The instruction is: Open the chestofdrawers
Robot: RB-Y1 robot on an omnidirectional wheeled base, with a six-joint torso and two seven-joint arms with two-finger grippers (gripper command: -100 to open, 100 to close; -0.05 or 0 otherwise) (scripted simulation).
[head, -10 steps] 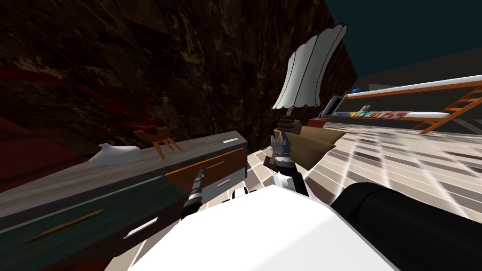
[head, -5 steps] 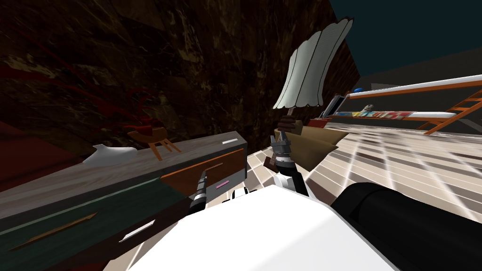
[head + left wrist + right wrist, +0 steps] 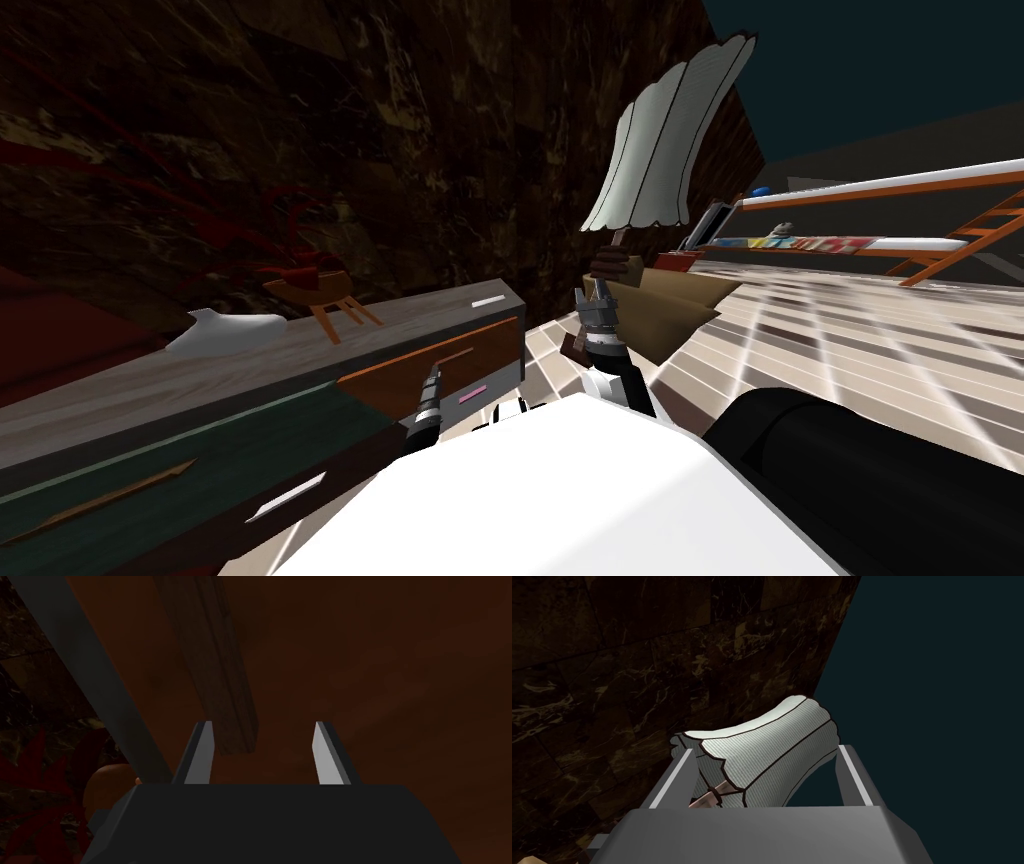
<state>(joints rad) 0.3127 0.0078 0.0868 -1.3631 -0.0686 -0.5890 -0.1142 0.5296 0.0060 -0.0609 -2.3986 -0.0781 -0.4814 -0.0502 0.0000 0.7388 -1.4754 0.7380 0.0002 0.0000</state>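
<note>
The chest of drawers [image 3: 250,365] runs along the dark wall on my left, with a grey wood top and drawer fronts in orange-brown and dark green. My left gripper [image 3: 436,370] points at the orange-brown drawer [image 3: 485,348]. In the left wrist view that gripper [image 3: 262,726] is open, and the end of the drawer's wooden bar handle [image 3: 220,676] lies between its fingers, close to one of them. My right gripper [image 3: 597,303] is raised beside the chest's end, open [image 3: 764,748] with nothing held.
A lamp with a pale ribbed shade [image 3: 660,150] stands on the floor right of the chest. A white dish [image 3: 225,328] and a small wooden stand [image 3: 320,288] sit on the chest's top. A bunk bed with a ladder [image 3: 900,240] lies far right across the tiled floor.
My head view has shifted a little, sliding the chest leftward in the picture. My left gripper has crept forward toward the orange-brown drawer's handle. The right arm has stayed put.
</note>
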